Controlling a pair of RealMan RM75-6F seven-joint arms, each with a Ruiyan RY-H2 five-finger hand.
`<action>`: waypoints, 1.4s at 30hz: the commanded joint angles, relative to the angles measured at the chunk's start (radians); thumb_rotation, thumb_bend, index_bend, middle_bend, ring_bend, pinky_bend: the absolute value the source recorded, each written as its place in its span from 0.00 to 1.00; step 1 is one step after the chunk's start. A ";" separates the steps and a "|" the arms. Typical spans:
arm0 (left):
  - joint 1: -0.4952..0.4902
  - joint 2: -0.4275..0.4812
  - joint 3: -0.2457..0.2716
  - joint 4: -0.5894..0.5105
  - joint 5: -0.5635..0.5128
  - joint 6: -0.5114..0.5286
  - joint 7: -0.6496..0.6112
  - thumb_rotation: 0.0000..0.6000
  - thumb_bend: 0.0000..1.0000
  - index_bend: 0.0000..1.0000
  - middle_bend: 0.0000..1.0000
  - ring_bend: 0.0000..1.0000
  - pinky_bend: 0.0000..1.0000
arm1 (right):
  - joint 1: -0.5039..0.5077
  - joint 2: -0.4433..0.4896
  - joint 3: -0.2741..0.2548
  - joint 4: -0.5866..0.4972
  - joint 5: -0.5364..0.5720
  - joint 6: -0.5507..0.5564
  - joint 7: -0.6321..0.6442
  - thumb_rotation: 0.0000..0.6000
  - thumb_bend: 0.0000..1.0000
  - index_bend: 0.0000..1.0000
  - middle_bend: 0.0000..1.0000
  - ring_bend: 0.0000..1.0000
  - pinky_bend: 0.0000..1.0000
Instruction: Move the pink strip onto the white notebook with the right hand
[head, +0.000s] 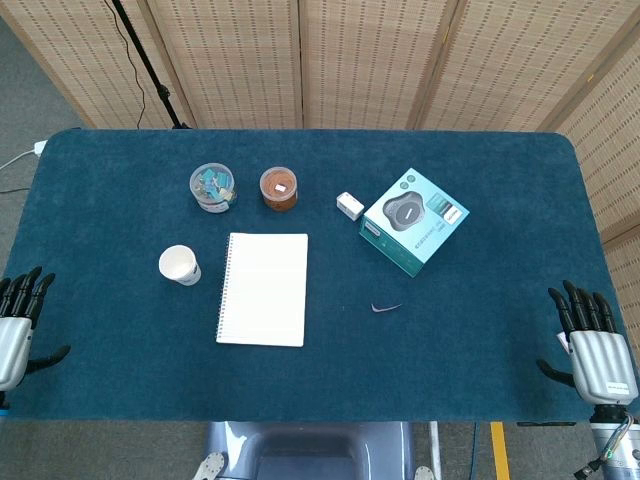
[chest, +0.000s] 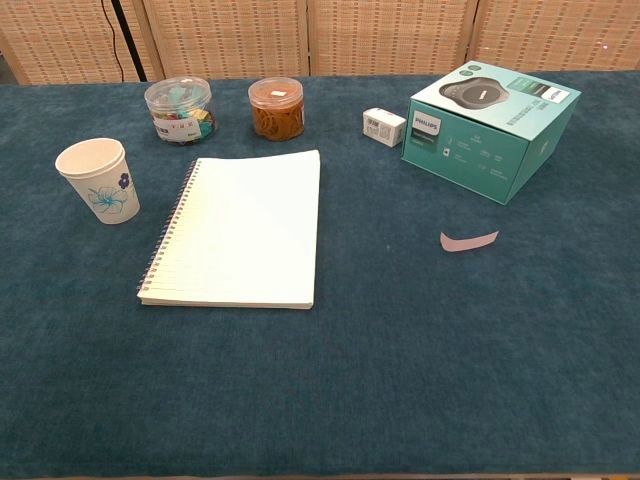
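Only the head view is showing the left hand (head: 18, 320) and right hand (head: 595, 345), both lying empty with fingers spread, while the small curved pink paper strip (chest: 468, 240) is lying right of the white spiral-bound notebook (chest: 240, 228), apart from it.

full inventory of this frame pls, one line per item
pink strip: 1, pink, on the cloth right of the notebook, in front of the box
white notebook: 1, white, spiral-bound, centre-left
paper cup: 1, white with blue flower, left of the notebook
clip jar: 1, clear, multicoloured contents, far left
rubber-band jar: 1, clear, orange-brown contents, beside the clip jar
small box: 1, white, left of the teal box
Philips box: 1, teal, far right
table: 1, dark teal cloth
left hand: 1, empty, left edge
right hand: 1, empty, right edge
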 joint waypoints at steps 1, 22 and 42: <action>0.001 0.001 0.000 -0.001 0.001 0.002 -0.001 1.00 0.00 0.00 0.00 0.00 0.00 | 0.000 -0.003 -0.001 0.004 -0.005 0.003 -0.004 1.00 0.00 0.00 0.00 0.00 0.00; -0.009 0.023 -0.002 -0.054 -0.015 -0.024 0.006 1.00 0.00 0.00 0.00 0.00 0.00 | 0.058 -0.128 0.003 0.095 -0.054 -0.042 -0.043 1.00 0.00 0.27 0.00 0.00 0.00; -0.040 0.067 -0.044 -0.126 -0.068 -0.056 -0.033 1.00 0.00 0.00 0.00 0.00 0.00 | 0.327 -0.324 0.090 0.161 0.067 -0.394 -0.124 1.00 0.42 0.35 0.00 0.00 0.00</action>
